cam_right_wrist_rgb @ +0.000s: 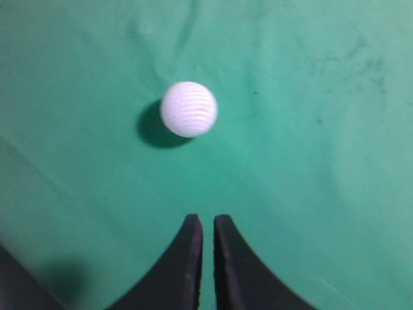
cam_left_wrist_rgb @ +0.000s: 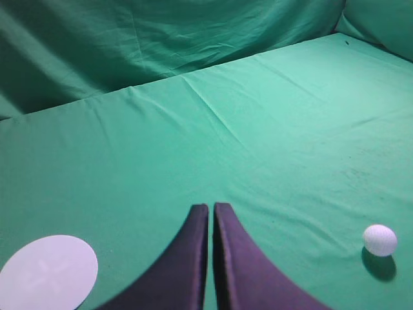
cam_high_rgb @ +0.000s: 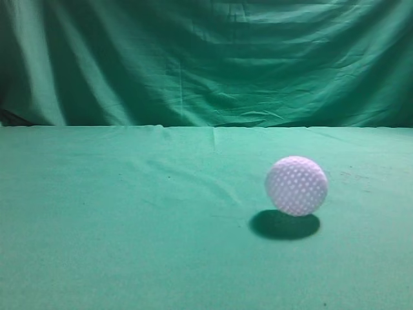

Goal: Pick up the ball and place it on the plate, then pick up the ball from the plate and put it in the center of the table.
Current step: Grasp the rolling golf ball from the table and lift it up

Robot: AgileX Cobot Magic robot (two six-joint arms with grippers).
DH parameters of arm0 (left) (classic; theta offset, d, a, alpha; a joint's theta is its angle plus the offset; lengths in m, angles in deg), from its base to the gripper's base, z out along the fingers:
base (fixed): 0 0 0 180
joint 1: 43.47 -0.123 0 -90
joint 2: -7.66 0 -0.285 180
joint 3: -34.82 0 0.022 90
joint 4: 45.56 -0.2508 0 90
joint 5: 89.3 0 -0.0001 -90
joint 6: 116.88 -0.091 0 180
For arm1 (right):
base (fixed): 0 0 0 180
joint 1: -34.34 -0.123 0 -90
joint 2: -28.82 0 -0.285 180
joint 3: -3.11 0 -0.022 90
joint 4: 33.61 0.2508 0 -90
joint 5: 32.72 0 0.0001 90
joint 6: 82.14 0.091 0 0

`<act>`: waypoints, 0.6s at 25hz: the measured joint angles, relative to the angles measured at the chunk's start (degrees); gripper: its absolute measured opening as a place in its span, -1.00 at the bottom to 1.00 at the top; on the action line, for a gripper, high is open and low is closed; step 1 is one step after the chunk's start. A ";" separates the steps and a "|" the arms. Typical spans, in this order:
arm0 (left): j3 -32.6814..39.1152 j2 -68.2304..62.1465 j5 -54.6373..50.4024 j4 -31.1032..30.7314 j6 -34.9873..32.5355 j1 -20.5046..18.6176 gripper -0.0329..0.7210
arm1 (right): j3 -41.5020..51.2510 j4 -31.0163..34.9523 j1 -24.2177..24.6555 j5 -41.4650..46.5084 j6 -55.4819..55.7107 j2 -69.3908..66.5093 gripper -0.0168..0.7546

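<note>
On green cloth-covered table [cam_left_wrist_rgb: 271, 135], going L to R: flat round white plate [cam_left_wrist_rgb: 48, 271] lies at far L in left wrist view, partly cut off by the frame edge. Left black gripper [cam_left_wrist_rgb: 211, 210] sits next, fingers together w/ only a thin slit between, nothing held, above bare cloth. Small white dimpled ball [cam_left_wrist_rgb: 379, 239] rests on the cloth at R of that view, well apart from plate & clear of the gripper. Exterior view: ball [cam_high_rgb: 296, 185] sits R of centre w/ dark shadow under it, folded green backdrop curtain [cam_high_rgb: 193, 58] behind. Right wrist view: right black gripper [cam_right_wrist_rgb: 208, 221] also closed, empty; ball [cam_right_wrist_rgb: 188, 108] lies ahead of its tips, slightly L, not touching.
</note>
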 joint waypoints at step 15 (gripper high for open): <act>7.03 5.83 0.23 0.37 -0.09 0.00 -0.91 | -10.52 -5.55 -4.43 -4.39 1.58 -21.08 -0.48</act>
